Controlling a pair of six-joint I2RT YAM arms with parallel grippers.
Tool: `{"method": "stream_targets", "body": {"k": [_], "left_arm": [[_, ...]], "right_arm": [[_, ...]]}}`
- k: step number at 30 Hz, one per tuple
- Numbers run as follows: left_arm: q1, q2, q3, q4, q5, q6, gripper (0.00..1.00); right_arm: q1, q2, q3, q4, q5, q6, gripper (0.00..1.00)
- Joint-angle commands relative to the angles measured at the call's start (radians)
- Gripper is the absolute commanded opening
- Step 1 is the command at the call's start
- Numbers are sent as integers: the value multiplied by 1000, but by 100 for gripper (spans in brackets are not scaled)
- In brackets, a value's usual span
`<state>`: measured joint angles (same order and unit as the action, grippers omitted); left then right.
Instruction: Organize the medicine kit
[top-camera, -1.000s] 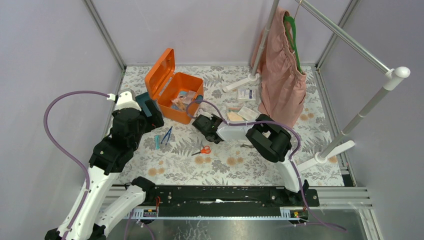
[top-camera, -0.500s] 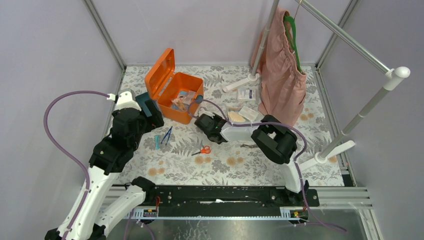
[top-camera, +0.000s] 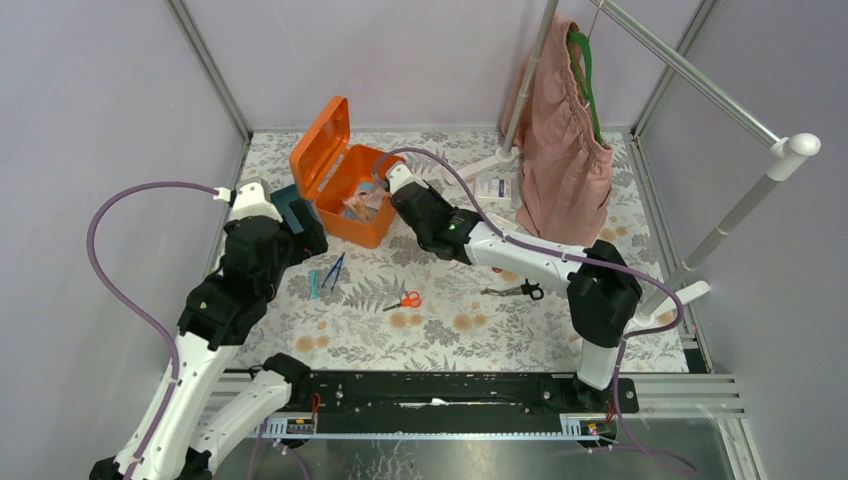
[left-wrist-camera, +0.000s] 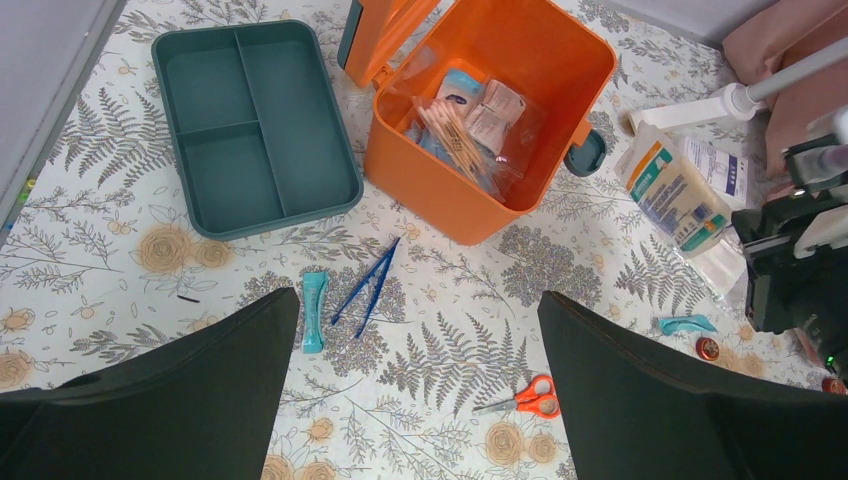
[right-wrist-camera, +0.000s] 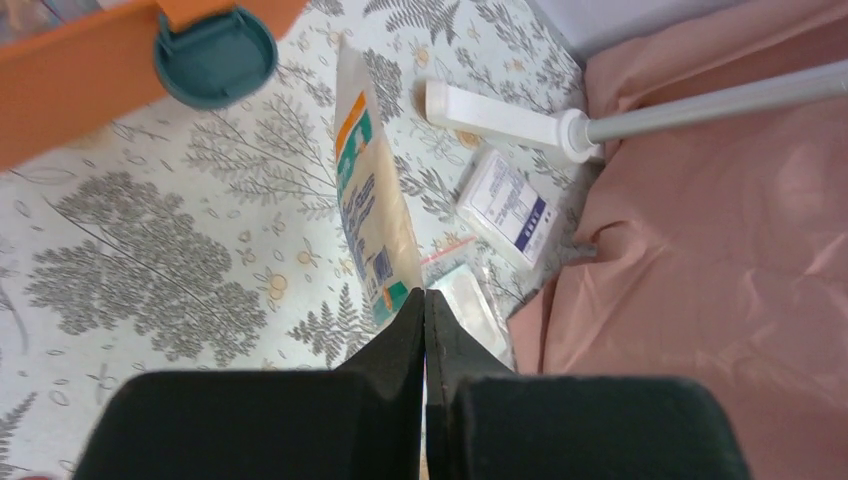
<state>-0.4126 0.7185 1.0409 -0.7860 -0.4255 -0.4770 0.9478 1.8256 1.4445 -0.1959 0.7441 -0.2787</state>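
Since 1 second ago the right arm has swung off the middle of the tabletop (top-camera: 450, 330) and stretched toward the back left. The right end effector (right-wrist-camera: 425, 295) now sits just beside the right wall of the medicine kit (top-camera: 350, 228). Its jaws are pressed together on the near end of a flat packet (right-wrist-camera: 372, 205) with orange and green stripes, whose far end points at the kit's teal latch (right-wrist-camera: 215, 55).

The kit stands at the back left of the fern-and-flower printed surface, lid up, with sachets and wooden sticks inside. Its teal insert tray (left-wrist-camera: 225, 175), with 3 compartments, lies flat just to its left.

The left end effector (left-wrist-camera: 418, 300) hangs above the cloth, jaws spread wide, holding nothing. Blue tweezers (left-wrist-camera: 365, 285), a teal tube (left-wrist-camera: 313, 310) and orange-handled scissors (left-wrist-camera: 520, 395) lie loose in front of the kit.

Lilac walls (top-camera: 400, 60) close the cell on 3 sides. A white rack (top-camera: 700, 75) with a pink garment (top-camera: 565, 170) stands at the back right.
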Motion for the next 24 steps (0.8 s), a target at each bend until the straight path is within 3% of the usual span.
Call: {"method": "stream_targets", "body": {"k": [1, 13, 24], "left_arm": [[-3, -15, -12, 25, -10, 0, 99], [-3, -31, -10, 15, -29, 1, 99], [-3, -46, -1, -6, -48, 7, 99]], "right_arm": [[-14, -28, 93, -60, -90, 80, 0], [-28, 30, 439, -156, -335, 271, 0], [-30, 274, 710, -149, -561, 406, 0]]}}
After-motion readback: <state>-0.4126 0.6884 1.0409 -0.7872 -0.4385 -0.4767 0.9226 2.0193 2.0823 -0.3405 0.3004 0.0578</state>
